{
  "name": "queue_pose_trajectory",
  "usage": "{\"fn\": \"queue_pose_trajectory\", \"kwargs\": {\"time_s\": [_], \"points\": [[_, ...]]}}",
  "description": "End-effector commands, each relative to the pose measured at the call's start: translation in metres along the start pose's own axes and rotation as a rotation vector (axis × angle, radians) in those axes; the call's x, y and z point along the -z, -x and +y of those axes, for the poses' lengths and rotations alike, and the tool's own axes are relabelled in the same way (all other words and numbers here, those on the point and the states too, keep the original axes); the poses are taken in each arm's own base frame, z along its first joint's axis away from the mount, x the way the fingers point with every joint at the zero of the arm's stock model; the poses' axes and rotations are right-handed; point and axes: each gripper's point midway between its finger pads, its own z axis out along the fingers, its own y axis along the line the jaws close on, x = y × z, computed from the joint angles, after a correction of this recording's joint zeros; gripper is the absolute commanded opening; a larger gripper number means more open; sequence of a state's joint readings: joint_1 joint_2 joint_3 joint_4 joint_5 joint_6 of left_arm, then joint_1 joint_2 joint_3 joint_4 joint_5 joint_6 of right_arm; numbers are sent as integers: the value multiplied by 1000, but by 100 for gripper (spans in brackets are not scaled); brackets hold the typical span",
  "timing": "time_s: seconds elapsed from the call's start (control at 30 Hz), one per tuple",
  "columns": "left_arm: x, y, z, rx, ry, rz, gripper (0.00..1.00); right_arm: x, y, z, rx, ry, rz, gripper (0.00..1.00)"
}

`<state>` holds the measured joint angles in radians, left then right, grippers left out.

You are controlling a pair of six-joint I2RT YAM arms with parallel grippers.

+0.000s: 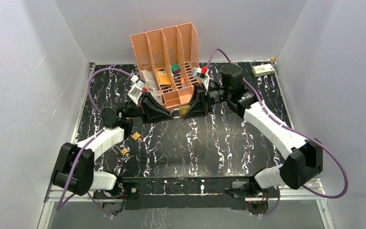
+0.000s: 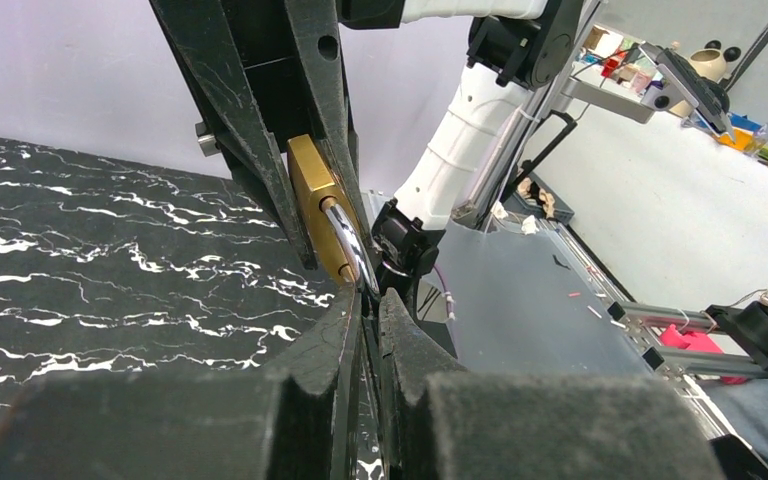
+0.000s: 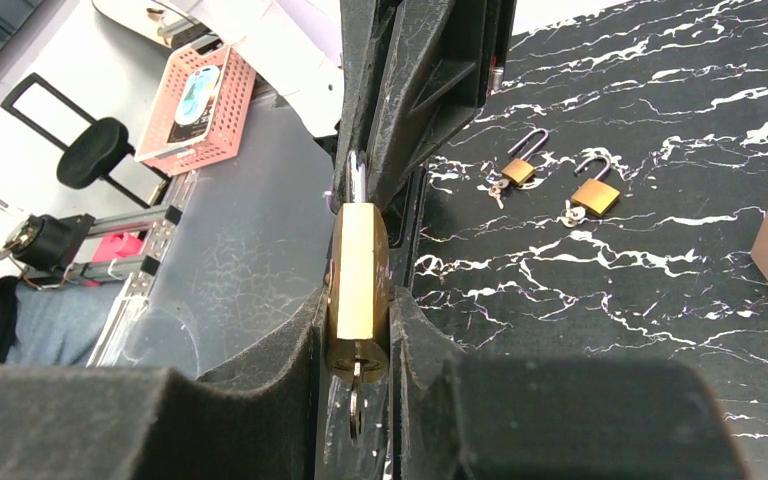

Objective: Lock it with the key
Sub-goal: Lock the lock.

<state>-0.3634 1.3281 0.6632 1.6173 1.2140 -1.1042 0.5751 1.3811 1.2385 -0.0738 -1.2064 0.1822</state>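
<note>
Both claws grip one brass padlock (image 3: pixel 358 250) above the black marbled surface (image 1: pixel 219 148), toward its far edge.
An orange file organizer (image 1: pixel 167 52) stands at the middle of the far edge, and a white box (image 1: pixel 263 70) sits in the far right corner, its print too small to read. The right claw (image 3: pixel 358 310) is clamped on the padlock's body, while the left claw (image 2: pixel 368 300) is pinched together on its silver shackle (image 2: pixel 345 235). Two small padlocks (image 3: pixel 518 170) lie near the left edge, shackles open. The key (image 3: pixel 353 405) sits in the held padlock's keyhole, hanging down between the right claw's fingers.
</note>
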Motion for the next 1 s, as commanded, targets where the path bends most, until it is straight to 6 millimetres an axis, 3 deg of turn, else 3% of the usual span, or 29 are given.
{"fn": "queue_pose_trajectory", "kwargs": {"time_s": [0.0, 0.77, 0.97], "points": [[-17, 6, -15, -124, -84, -23, 0, -22, 25, 8, 174, -7, -57, 0], [-20, 8, -8, -121, -65, -61, 0, -30, 22, 7, 169, -13, -57, 0], [-20, 10, -9, -138, -52, -69, 0, -16, 47, 7, 288, -180, -189, 0]]}}
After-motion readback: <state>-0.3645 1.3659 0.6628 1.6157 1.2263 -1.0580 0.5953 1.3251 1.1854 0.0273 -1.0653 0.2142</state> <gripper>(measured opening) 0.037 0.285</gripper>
